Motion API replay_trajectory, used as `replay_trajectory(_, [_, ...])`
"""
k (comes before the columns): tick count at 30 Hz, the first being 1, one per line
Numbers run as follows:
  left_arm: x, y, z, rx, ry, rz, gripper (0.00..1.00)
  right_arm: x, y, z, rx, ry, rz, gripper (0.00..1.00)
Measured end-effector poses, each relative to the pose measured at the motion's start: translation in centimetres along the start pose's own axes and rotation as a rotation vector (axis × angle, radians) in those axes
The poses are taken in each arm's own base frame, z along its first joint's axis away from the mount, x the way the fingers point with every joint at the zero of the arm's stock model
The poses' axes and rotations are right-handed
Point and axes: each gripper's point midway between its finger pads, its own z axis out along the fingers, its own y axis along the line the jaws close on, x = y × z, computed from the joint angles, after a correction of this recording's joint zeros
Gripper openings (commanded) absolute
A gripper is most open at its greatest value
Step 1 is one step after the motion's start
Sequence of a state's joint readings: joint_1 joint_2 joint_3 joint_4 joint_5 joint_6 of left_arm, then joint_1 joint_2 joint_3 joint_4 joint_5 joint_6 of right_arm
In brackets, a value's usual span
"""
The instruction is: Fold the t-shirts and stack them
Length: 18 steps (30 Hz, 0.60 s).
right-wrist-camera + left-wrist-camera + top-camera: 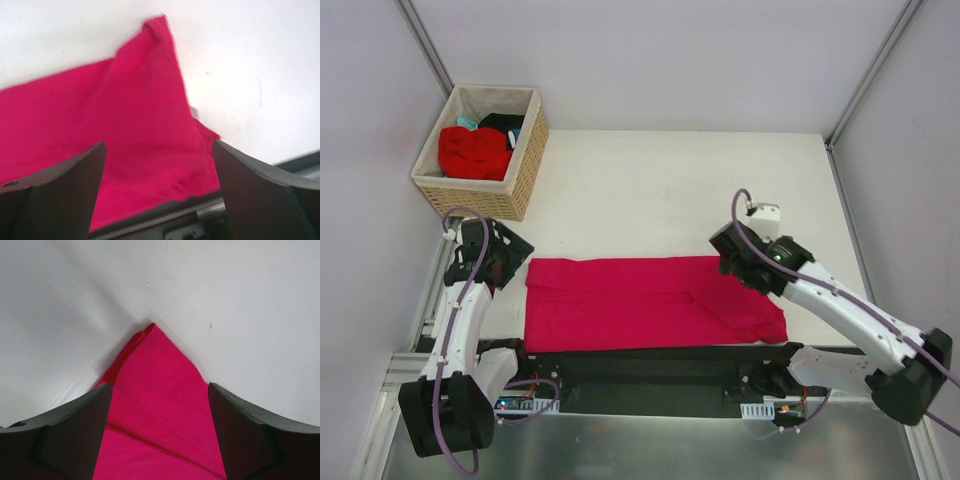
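You have four t-shirts in view. One crimson-pink t-shirt (640,300) lies on the single white table (670,190). Three more sit bunched in the one wicker basket (527,160): one red t-shirt (472,152), one black t-shirt (503,123) and one teal t-shirt (467,123), of which only a sliver shows. You have two arms, the left arm (460,320) and the right arm (840,305). That gives two grippers, the left gripper (159,435) and the right gripper (159,190), each with two dark fingers.
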<state>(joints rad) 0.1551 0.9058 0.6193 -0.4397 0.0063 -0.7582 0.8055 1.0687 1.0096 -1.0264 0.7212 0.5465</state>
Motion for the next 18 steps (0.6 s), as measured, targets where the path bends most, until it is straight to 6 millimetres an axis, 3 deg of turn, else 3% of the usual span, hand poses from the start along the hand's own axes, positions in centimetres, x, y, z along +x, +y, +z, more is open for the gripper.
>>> replay_trajectory(3, [0.1,-1.7,0.2,0.056,0.031,0.013,0.77,-0.8,3.6,3.2,-0.007,0.016,-0.032,0.91])
replay_trajectory(7, [0.9,-3.9,0.7,0.159,0.089,0.034,0.77,-0.8,6.1,7.4,-0.010,0.068,-0.041,0.91])
replay_trajectory(12, [1.7,-7.9,0.5,0.339,0.118,0.085,0.77,-1.0,6.5,11.6,0.001,0.117,-0.016,0.91])
replay_trajectory(15, [2.4,-9.8,0.6,0.424,0.131,0.118,0.77,-1.8,6.1,12.8,0.006,0.121,0.001,0.91])
replay_trajectory(18, [3.4,-10.5,1.7,0.453,0.161,0.116,0.76,-3.4,5.9,13.4,0.005,0.108,0.020,0.91])
